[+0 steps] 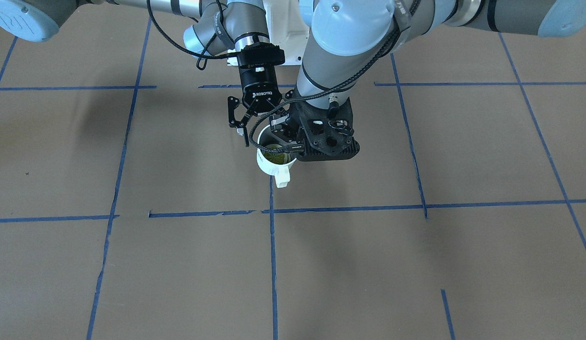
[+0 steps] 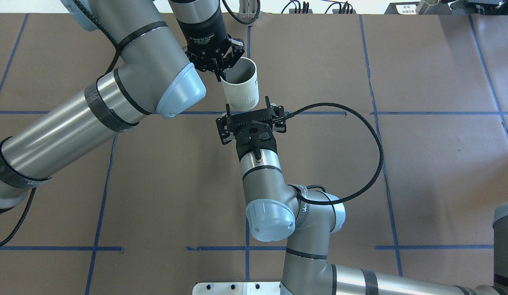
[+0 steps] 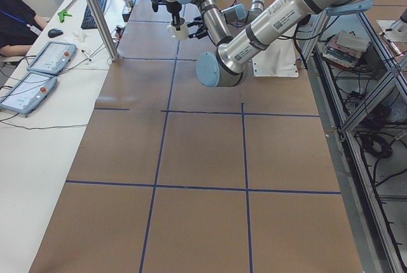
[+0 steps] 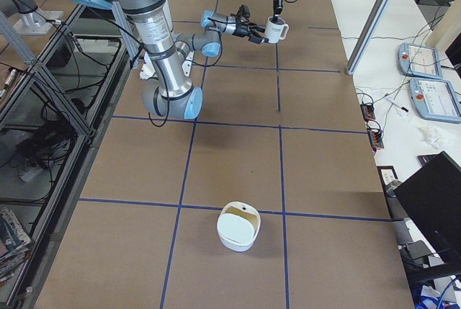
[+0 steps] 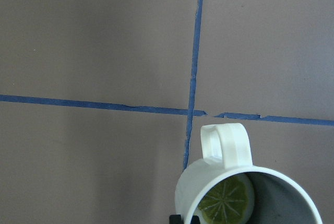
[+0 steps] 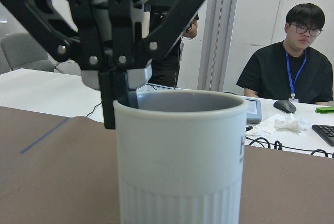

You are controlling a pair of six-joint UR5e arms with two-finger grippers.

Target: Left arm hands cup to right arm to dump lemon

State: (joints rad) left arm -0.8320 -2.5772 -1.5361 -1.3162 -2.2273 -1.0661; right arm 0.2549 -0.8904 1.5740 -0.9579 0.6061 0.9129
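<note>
The cup is a white mug hanging above the brown table with its handle turned away from the robot. The lemon lies flat on the cup's grey bottom, also visible in the front view. My left gripper comes straight down and is shut on the cup's rim, one finger inside and one outside, about a quarter turn from the handle. My right gripper, labelled ROBOTIQ, reaches in level from the robot's side. It is open just short of the cup. I cannot tell whether it touches.
Blue tape lines divide the brown table. A white bowl-like container stands far off toward the right end. A person sits at a side desk with tablets. A metal post rises at the table's far edge.
</note>
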